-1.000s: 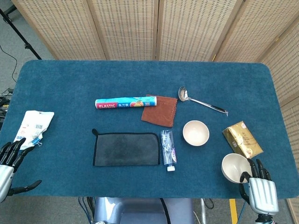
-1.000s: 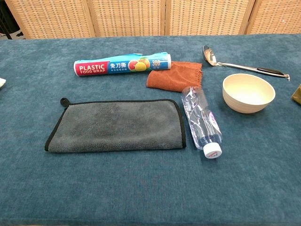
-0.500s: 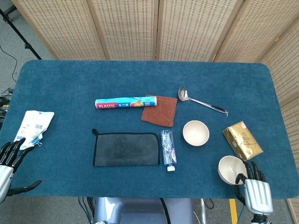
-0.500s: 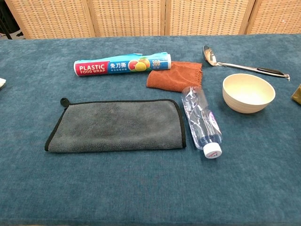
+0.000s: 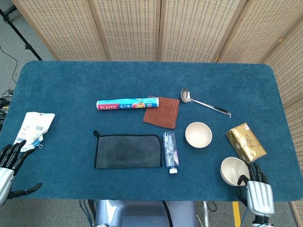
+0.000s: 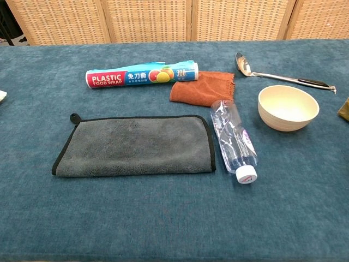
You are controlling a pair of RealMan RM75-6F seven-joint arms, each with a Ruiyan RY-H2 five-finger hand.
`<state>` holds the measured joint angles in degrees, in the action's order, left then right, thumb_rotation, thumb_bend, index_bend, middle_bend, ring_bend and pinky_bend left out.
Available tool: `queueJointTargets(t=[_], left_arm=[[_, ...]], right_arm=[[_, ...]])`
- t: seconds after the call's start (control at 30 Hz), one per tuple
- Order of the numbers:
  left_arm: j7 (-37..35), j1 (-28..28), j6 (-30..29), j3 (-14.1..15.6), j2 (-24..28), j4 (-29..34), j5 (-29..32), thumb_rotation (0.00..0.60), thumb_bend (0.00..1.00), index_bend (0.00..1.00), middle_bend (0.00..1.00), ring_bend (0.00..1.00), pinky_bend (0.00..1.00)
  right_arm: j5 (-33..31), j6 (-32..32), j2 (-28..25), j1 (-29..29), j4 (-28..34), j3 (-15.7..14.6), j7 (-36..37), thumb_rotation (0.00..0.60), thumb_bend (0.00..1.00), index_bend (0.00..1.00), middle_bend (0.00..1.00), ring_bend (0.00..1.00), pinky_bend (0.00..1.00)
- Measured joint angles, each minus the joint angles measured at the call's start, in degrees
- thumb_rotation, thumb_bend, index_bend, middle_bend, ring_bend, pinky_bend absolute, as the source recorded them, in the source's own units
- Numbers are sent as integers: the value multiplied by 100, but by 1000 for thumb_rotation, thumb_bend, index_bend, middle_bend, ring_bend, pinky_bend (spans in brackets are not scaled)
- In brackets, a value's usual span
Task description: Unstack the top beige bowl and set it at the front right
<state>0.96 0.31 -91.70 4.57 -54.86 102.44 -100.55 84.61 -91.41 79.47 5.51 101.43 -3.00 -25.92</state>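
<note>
The right hand (image 5: 258,194) holds the bowl (image 5: 233,170) at the front right. Next it should let go gently. The left hand (image 5: 9,165) is spread apart, holding nothing.

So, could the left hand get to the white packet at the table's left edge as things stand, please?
Probably yes: the left hand sits open just in front of the white packet, with only bare table between them.

Both the right hand (image 5: 258,191) and left hand (image 5: 8,163) have silver-grey backs with black fingers.
</note>
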Motion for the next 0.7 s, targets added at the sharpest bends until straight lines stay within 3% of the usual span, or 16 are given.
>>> queueJointTargets(t=[0.23, 0.5, 0.7], left_arm=[[23, -3, 13, -5, -10, -4, 15, 432, 0, 168, 0, 0, 0], [19, 0, 4, -7, -9, 1, 13, 432, 0, 168, 0, 0, 0], [-2, 2, -10, -7, 4, 7, 2, 432, 0, 168, 0, 0, 0]], right_arm=[[-117, 79, 38, 29, -124, 39, 96, 600, 414, 597, 104, 34, 199], [-258, 168, -34, 48, -56, 76, 143, 600, 370, 371, 20, 0, 199], [-331, 224, -91, 52, 9, 86, 94, 600, 363, 342, 9, 0, 199]])
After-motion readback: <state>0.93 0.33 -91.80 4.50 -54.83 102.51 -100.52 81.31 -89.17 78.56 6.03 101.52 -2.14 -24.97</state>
